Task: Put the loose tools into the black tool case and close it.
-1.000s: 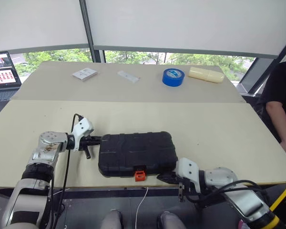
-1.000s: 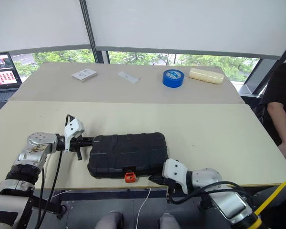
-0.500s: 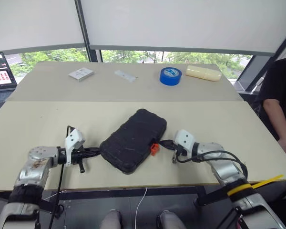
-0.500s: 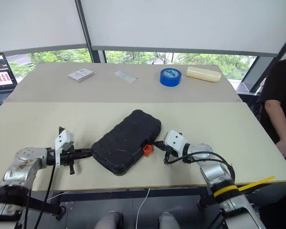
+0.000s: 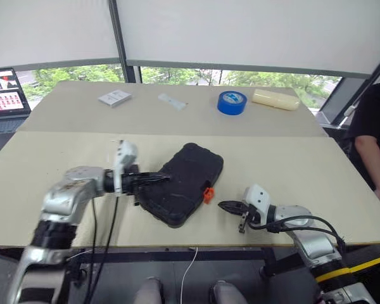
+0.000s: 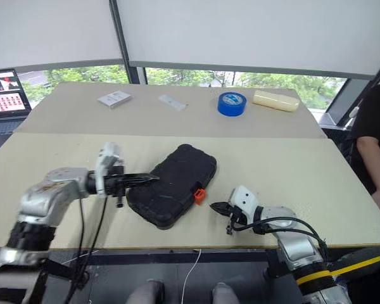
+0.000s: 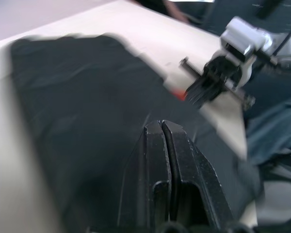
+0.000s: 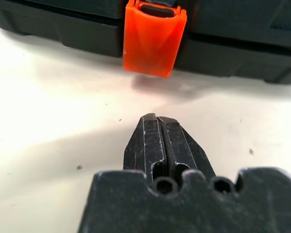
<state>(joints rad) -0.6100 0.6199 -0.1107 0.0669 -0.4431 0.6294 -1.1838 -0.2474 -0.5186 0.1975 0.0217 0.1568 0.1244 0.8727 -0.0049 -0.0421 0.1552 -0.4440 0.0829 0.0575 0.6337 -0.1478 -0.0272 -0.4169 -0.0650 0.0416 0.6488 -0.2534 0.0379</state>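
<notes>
Two end effectors, both pinched fully shut and empty. Black tool case (image 5: 183, 184) lying closed and skewed on the near table (image 5: 291, 164), long axis diagonal from near-left to far-right, orange latch (image 5: 208, 194) on the edge facing right. Right end effector (image 5: 227, 206) just beside that latch, a bare strip of table between, tips aimed straight at it in the right wrist view. Left end effector (image 5: 156, 178) over the lid's left end, contact unclear. Nearer to the latch: the right. Case of matte, pebbled hard plastic with rounded corners; latch a smooth glossy tab; table pale and flat. Blue tape roll (image 5: 230, 102) well apart on the far table.
</notes>
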